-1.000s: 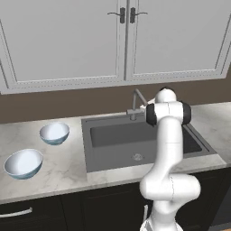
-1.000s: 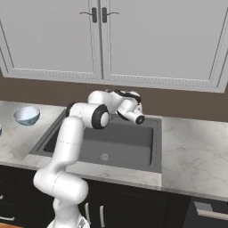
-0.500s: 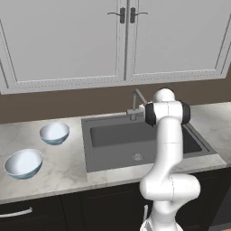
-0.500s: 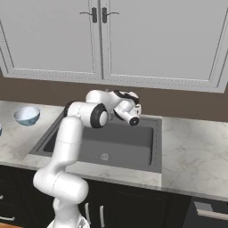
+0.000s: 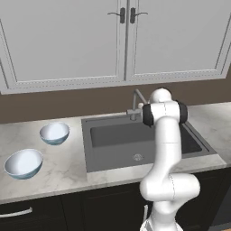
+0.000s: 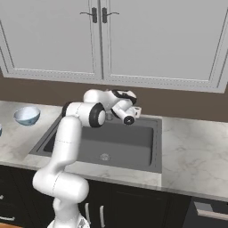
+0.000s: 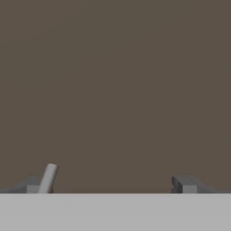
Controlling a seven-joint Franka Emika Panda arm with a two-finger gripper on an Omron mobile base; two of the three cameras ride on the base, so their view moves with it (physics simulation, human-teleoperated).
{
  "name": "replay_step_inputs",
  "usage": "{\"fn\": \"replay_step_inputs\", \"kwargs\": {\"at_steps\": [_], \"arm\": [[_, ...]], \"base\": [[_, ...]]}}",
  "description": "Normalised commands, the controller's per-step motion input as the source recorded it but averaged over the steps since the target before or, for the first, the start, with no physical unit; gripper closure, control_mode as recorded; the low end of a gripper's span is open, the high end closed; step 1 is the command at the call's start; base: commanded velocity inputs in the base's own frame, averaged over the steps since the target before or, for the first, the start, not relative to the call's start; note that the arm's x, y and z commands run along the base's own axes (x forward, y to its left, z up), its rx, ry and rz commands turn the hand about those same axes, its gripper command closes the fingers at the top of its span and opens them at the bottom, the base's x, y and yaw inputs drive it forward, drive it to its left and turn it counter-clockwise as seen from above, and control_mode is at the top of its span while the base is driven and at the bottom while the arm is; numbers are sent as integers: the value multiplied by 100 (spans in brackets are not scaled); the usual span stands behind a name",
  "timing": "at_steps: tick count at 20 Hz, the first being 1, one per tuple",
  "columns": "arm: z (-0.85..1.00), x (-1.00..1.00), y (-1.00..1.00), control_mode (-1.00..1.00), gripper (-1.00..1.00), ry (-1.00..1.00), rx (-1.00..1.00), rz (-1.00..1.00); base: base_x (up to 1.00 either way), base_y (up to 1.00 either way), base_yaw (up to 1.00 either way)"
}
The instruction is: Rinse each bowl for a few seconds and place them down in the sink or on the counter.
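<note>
Two pale blue bowls stand on the counter (image 5: 67,169) left of the sink (image 5: 118,135): the smaller bowl (image 5: 54,133) nearer the basin, the larger bowl (image 5: 23,163) toward the front left. In the right base view one bowl (image 6: 27,115) sits at the far left. My gripper (image 6: 135,111) hangs over the back of the sink (image 6: 127,144), pointed at the brown wall. It is open and holds nothing. In the hand view the gripper (image 7: 108,185) has wide-apart fingertips (image 7: 185,184), and a pale faucet rod (image 7: 47,178) stands by the left one.
The thin metal faucet (image 5: 136,104) rises at the sink's back rim, just left of my arm. A round drain (image 5: 137,157) lies in the basin floor. White wall cabinets (image 5: 126,40) hang above. Marble counter (image 6: 193,147) stretches right of the sink.
The hand has shifted slightly toward the faucet, and the jaws have opened a little wider. The bowls have not moved.
</note>
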Motion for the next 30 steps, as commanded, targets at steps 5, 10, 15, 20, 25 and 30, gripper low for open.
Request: {"fn": "replay_step_inputs", "kwargs": {"at_steps": [5,10,15,20,25,30], "arm": [[-29,19,-100,-100,-100,1,16,-1],[-42,20,-92,-100,-100,1,17,0],[-41,13,-67,-100,-100,7,8,-1],[-7,-5,-54,-100,-100,1,9,-1],[76,-47,-25,-100,-100,-2,13,-2],[65,-64,-31,-100,-100,4,11,-2]], "base": [[0,0,0],[0,0,0],[0,0,0],[0,0,0],[0,0,0],[0,0,0]]}}
